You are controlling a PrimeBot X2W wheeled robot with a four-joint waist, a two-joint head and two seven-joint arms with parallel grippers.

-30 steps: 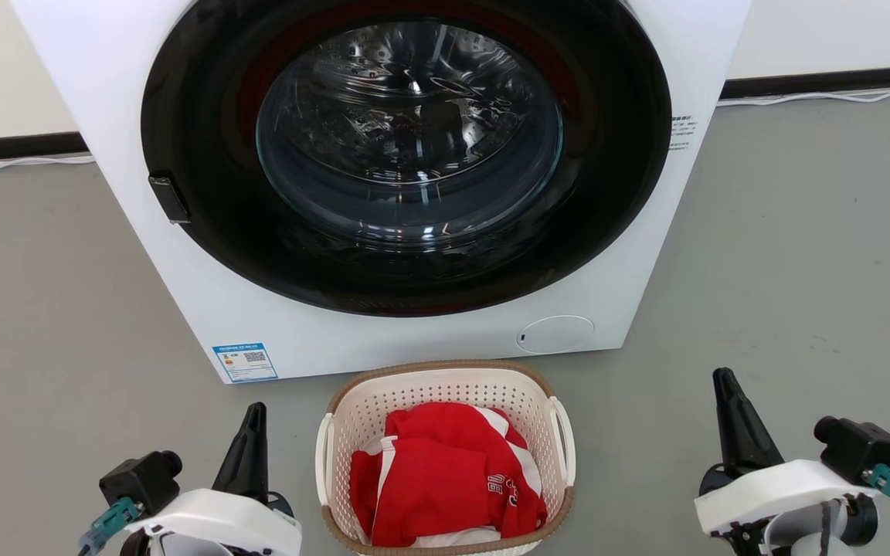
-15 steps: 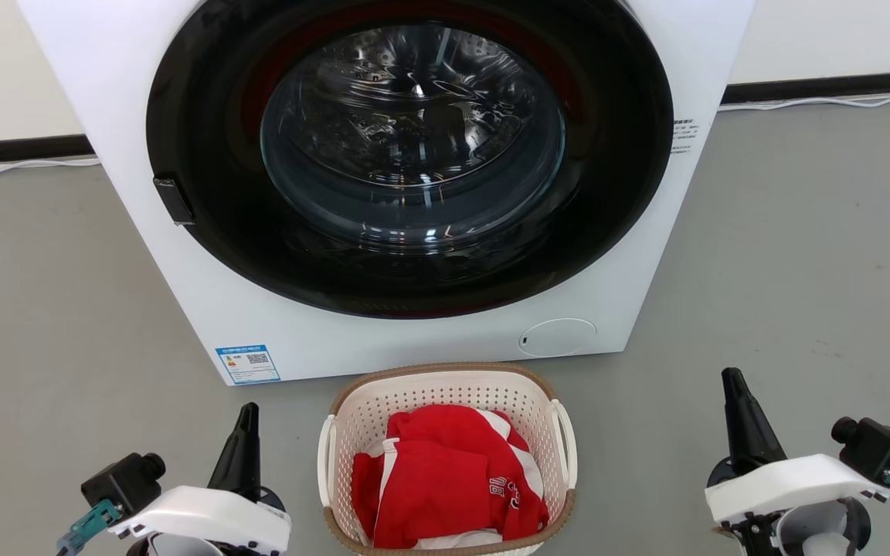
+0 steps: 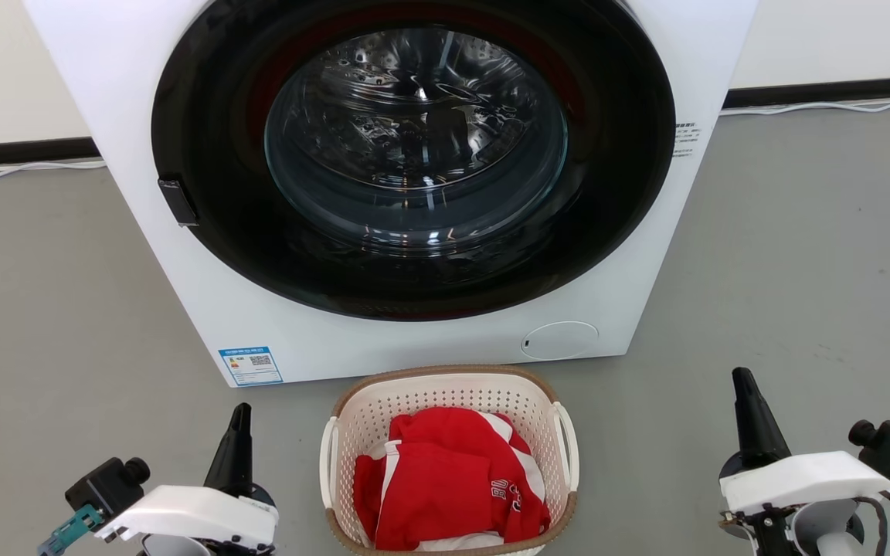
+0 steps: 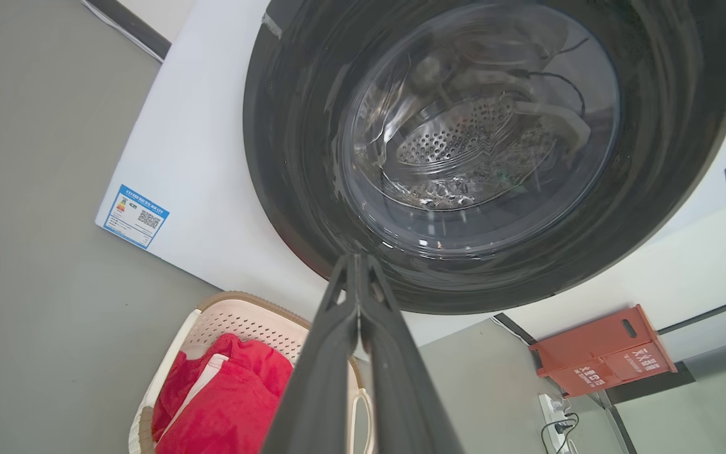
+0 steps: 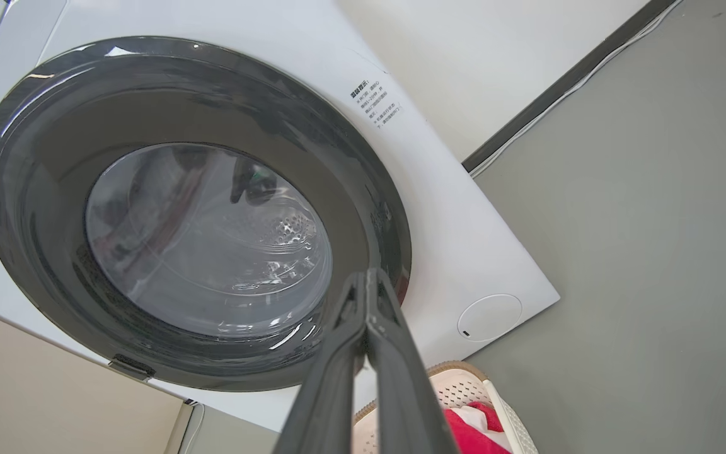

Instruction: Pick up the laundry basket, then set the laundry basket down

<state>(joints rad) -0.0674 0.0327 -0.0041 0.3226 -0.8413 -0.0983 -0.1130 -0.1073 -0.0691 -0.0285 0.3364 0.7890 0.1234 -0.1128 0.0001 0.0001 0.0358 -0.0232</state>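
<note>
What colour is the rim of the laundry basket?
Tan, with a woven look, on the laundry basket; clearest in the head view.

Laundry basket (image 3: 445, 398) on floor (image 3: 66, 309) before washer (image 3: 383, 347).

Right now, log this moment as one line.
laundry basket: on floor before washer, red garment inside | left tool: shut, off basket | right tool: shut, off basket | grasp: none
</note>
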